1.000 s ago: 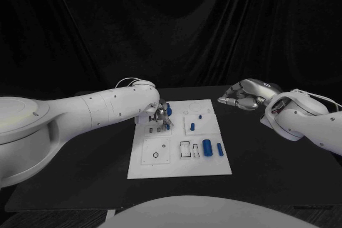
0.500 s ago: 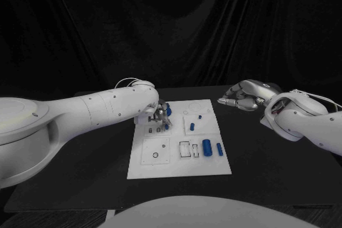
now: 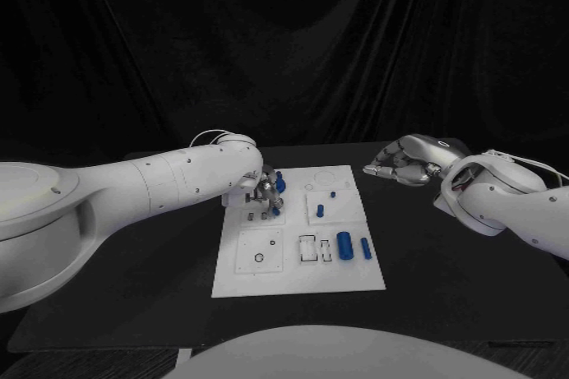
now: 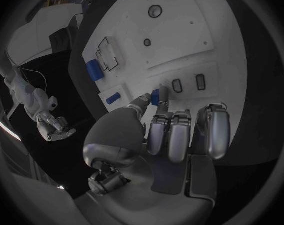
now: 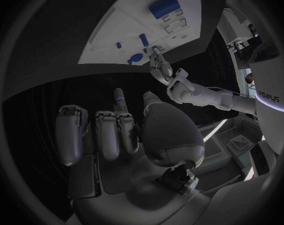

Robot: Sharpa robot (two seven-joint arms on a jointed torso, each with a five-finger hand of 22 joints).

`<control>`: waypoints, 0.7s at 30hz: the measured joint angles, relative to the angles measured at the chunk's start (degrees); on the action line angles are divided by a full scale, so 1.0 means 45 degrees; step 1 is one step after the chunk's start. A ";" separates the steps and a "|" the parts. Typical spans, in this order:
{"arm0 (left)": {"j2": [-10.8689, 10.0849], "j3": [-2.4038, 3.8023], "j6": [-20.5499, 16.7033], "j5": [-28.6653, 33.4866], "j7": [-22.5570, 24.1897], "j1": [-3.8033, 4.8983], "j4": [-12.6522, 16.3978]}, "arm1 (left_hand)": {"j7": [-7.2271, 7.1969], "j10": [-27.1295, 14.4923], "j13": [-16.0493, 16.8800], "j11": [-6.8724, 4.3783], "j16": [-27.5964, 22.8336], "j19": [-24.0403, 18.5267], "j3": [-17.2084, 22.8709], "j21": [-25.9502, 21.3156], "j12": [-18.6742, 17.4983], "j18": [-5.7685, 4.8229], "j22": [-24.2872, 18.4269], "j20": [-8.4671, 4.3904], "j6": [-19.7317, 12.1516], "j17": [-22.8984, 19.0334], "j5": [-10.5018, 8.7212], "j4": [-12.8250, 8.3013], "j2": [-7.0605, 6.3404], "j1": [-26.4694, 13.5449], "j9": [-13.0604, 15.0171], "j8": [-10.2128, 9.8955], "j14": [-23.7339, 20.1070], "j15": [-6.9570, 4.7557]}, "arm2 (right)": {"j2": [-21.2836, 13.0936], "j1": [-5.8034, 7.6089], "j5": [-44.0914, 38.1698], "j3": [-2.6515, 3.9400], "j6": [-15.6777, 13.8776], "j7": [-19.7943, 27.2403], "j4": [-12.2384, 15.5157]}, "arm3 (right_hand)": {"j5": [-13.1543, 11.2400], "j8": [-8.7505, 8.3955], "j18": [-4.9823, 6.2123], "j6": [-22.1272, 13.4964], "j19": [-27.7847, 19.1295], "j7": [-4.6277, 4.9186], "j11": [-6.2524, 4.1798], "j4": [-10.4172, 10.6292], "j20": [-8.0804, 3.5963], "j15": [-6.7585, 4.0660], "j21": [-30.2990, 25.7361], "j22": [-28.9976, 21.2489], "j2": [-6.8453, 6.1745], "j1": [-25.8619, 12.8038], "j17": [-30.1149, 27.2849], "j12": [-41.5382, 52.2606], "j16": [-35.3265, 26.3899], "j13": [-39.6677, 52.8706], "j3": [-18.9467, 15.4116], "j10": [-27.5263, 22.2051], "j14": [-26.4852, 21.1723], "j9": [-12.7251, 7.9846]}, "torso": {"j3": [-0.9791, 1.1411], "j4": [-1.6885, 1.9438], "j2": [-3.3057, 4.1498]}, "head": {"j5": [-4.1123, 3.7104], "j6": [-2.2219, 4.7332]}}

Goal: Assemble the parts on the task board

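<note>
Left hand [image 3: 265, 190] pinched a small blue part [image 4: 156, 96] over the slots near the task board's [image 3: 297, 276] far-left corner, right hand [image 3: 401, 161] curled empty off its far-right corner; a tilted part could jam.

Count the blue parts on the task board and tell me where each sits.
6 visible: large cylinder and slim piece near the right edge, two small pegs mid-board, two parts at the left hand. Others may be hidden under it.
</note>
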 measured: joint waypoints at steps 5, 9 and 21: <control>-0.0141 -0.0001 -0.0037 -0.0001 -0.0004 -0.0001 0.0130 | -0.0024 0.0000 0.0000 0.0000 0.0000 0.0038 0.0584 0.0000 0.0000 0.0000 -0.0001 -0.0038 0.0069 0.0000 0.0154 -0.0267 -0.0161 -0.0164 0.0149 -0.0024 -0.0046 -0.0045 | -0.0002 -0.0011 0.0000 0.0000 0.0045 -0.0020 -0.0013 | 0.0000 0.0000 0.0000 0.0000 0.0000 0.0000 0.0000 0.0000 0.0000 0.0000 -0.0065 0.0000 0.0049 0.0049 0.0000 0.0000 -0.0049 -0.0001 0.0000 0.0000 0.0000 -0.0001 | 0.0000 0.0001 0.0000 | 0.0000 0.0000; -0.0267 -0.0002 -0.0100 -0.0002 -0.0016 -0.0002 0.0257 | -0.0052 0.0000 0.0000 -0.0093 0.0000 0.0173 0.1664 0.0000 0.0000 0.0000 -0.0001 -0.0173 0.0228 0.0000 0.0453 -0.0592 -0.0441 -0.0671 0.0468 -0.0025 0.0000 -0.0091 | -0.0002 -0.0025 0.0000 0.0000 0.0087 -0.0038 -0.0031 | 0.0000 0.0000 0.0000 0.0000 0.0000 0.0000 0.0000 0.0000 0.0000 0.0000 -0.0066 -0.0001 0.0049 0.0049 0.0000 0.0000 -0.0050 -0.0001 0.0000 0.0000 0.0000 -0.0001 | 0.0000 0.0004 0.0000 | 0.0031 0.0000; -0.0980 -0.0002 -0.0479 -0.0003 -0.0372 0.0003 0.1164 | -0.0113 -0.0027 0.0000 -0.0272 0.0000 0.0691 0.3028 0.0264 0.0000 0.0000 -0.0002 -0.0320 0.0566 -0.0001 0.0861 -0.0916 -0.0773 -0.1518 0.0929 -0.0026 -0.0006 -0.0277 | 0.0004 -0.0043 0.0000 0.0000 0.0228 -0.0111 -0.0083 | 0.0000 -0.0001 0.0205 0.0000 0.0000 0.0000 0.0000 0.0000 0.0000 0.0000 -0.0127 -0.0002 0.0049 0.0049 0.0000 0.0000 -0.0099 -0.0002 0.0000 0.0000 0.0000 0.0008 | 0.0004 0.0011 -0.0024 | 0.0107 0.0000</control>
